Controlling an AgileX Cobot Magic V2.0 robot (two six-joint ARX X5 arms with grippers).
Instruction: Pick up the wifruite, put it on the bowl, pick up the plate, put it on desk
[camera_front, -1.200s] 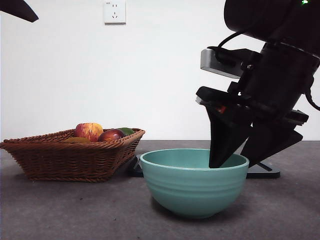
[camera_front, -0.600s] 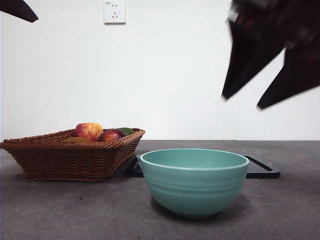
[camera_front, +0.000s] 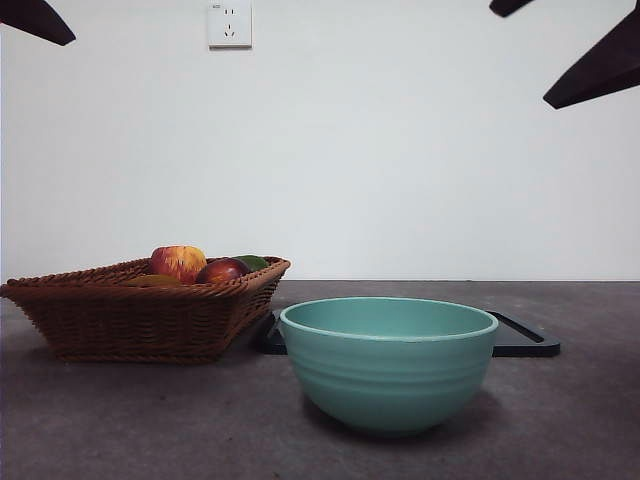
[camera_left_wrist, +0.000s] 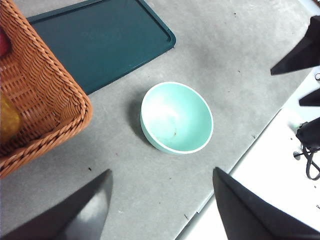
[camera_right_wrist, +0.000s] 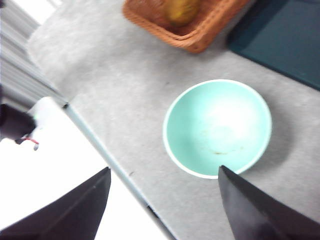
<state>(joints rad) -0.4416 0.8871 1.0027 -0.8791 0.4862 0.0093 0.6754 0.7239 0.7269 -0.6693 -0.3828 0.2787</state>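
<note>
You face a plain white wall (camera_front: 400, 150), evenly lit, with no shadows on it. A white wall socket (camera_front: 229, 23) sits high on it, well left of the dark hand (camera_front: 590, 50) at the upper right. Below, the mottled grey table (camera_front: 150, 420) runs back to the wall's foot.

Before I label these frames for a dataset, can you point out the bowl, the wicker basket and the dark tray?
bowl (camera_left_wrist: 176, 118): left wrist view, on its pale inside.
wicker basket (camera_front: 140, 318): front view, on its woven front wall.
dark tray (camera_left_wrist: 100, 40): left wrist view, on its flat middle.
</note>
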